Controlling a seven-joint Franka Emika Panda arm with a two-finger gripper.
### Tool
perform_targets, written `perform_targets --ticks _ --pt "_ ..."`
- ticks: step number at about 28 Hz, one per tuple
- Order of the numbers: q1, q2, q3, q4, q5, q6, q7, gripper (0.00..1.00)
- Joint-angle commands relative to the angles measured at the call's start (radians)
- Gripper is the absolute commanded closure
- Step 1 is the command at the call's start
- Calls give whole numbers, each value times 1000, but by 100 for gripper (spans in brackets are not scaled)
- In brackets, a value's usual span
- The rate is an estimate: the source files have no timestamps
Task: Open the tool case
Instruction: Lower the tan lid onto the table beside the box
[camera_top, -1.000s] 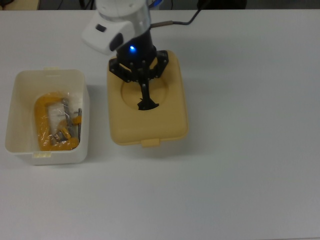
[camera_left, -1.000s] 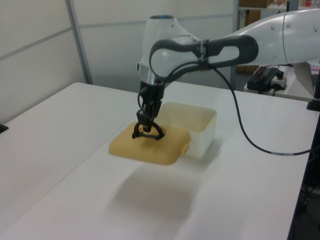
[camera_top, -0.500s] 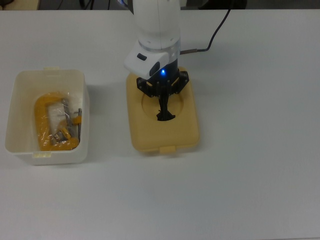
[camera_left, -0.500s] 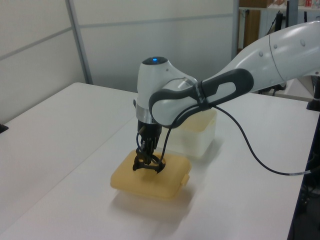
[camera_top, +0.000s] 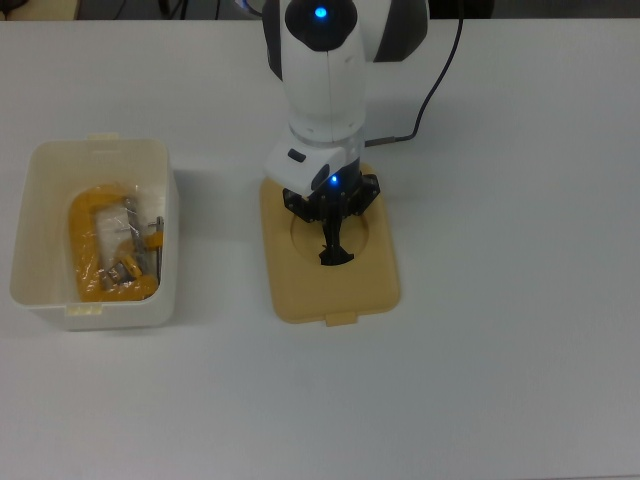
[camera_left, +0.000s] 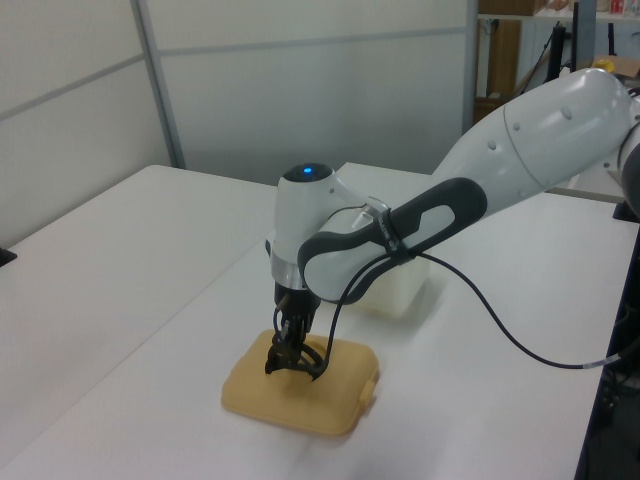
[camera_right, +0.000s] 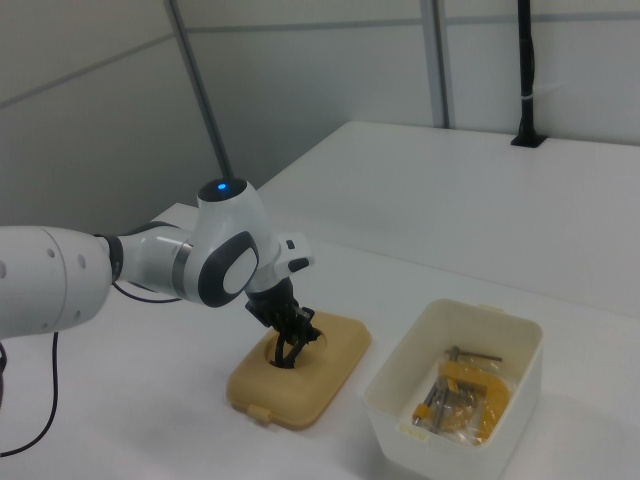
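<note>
On the white bench (camera_top: 500, 380), nearest in the left view, the tan lid (camera_top: 290, 295) lies flat by itself, its small latch tab pointing toward the top view's lower edge. The hand (camera_top: 334, 252) reaches down into the lid's round recess, closed on the black handle (camera_top: 335, 256), with the arm (camera_top: 320, 70) standing almost straight above it. Farther off in the left view, partly hidden behind the arm, sits the white box (camera_top: 40, 290), well apart from the lid and at the top view's left. It is open at the top, and a yellow clamp (camera_top: 88, 225) and some metal parts show inside. So the tool case appears to be open already: the lid is off the box and set down on the bench. What is left, I judge, is only for the hand to let go of the handle and lift clear.
</note>
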Motion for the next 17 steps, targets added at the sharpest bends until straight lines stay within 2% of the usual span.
perform_targets --ticks 1,5,10,11,12,13,15,16,17 --pt "15 12 -7 -11 -55 33 51 100" --pt "17 18 -7 -10 -86 41 74 100" --pt "15 18 -7 -4 -89 33 74 100" --pt "14 16 -7 1 -89 30 76 84" --pt "12 15 -7 2 -89 28 77 73" --pt "12 12 -7 4 -88 27 77 55" --pt "11 7 -7 4 -86 25 77 12" --pt "11 6 -7 5 -86 19 77 0" --pt "11 3 -7 21 -86 -5 77 0"
